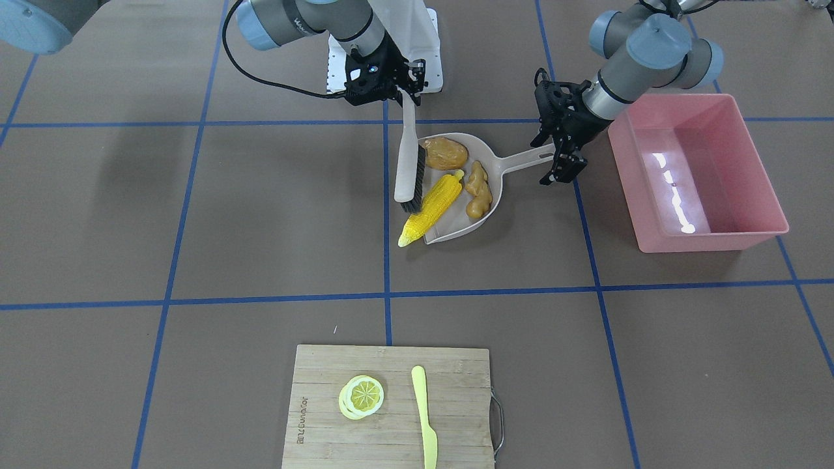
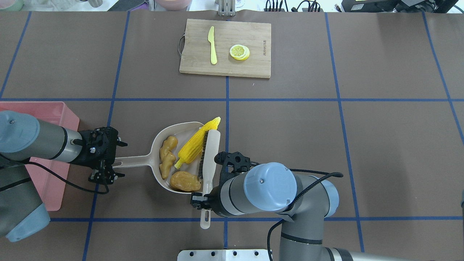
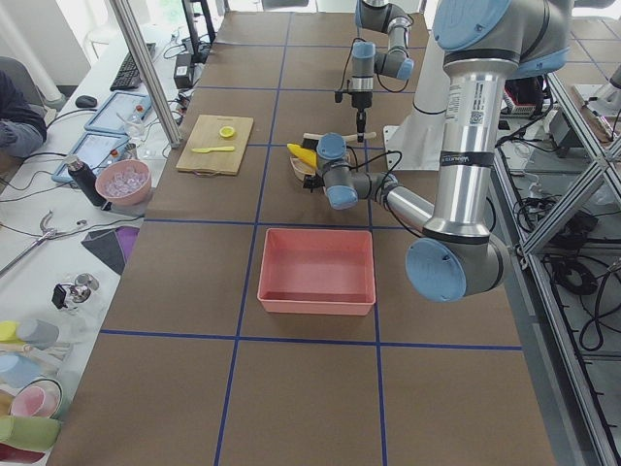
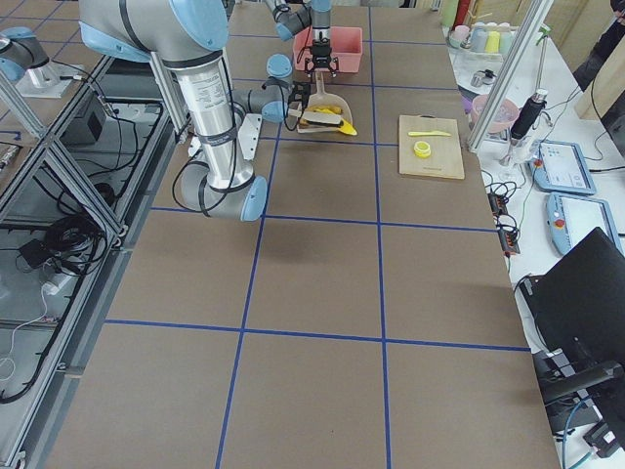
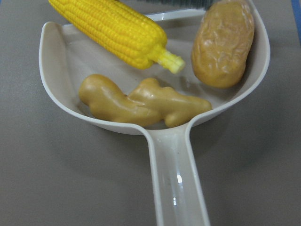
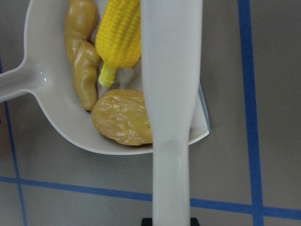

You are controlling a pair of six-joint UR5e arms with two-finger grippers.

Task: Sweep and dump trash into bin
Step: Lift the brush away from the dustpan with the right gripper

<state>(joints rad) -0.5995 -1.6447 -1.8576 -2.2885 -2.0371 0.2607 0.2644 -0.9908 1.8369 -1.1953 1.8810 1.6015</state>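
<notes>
The corn cob [image 1: 433,208], potato [image 1: 446,153] and ginger root [image 1: 477,189] lie in the beige dustpan [image 1: 456,225] on the table. The corn's tip sticks out over the pan's open edge. My right gripper [image 1: 407,91] is shut on the handle of a white brush [image 1: 410,176]. The brush's black bristles rest against the corn. My left gripper [image 1: 550,159] is at the end of the dustpan handle [image 1: 528,158], and its fingers look spread to either side of it. The pink bin [image 1: 710,241] stands empty just beyond the left gripper.
A wooden cutting board [image 1: 326,391] with a lemon slice [image 1: 361,396] and a yellow knife [image 1: 423,417] lies at the far side of the table. Blue tape lines cross the brown table.
</notes>
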